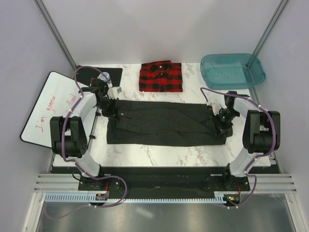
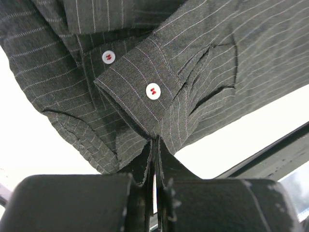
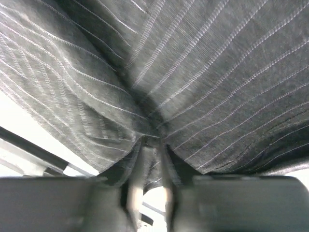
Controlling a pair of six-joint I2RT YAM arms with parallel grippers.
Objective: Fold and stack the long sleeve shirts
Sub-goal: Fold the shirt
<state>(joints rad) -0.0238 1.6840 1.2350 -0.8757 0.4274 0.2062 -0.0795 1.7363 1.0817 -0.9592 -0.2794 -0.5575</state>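
The dark pinstripe long sleeve shirt [image 1: 166,123] lies as a long band across the middle of the table. At its left end my left gripper [image 1: 119,116] is shut on the cloth; the left wrist view shows the left gripper [image 2: 157,162] pinching an edge just below a buttoned cuff [image 2: 145,92]. My right gripper [image 1: 219,126] is at the shirt's right end. In the right wrist view the right gripper [image 3: 150,166] has its blurred fingers [image 3: 135,183] narrow around a gathered fold of the pinstripe cloth [image 3: 203,82]. The red-and-black plaid shirt [image 1: 161,76] lies folded at the back centre.
A teal plastic tub [image 1: 231,70] stands at the back right corner. A whiteboard with red writing [image 1: 48,104] leans off the table's left side. A black mat [image 1: 91,72] with a small object [image 1: 105,76] sits back left. White marble tabletop [image 1: 159,152] shows in front of the shirt.
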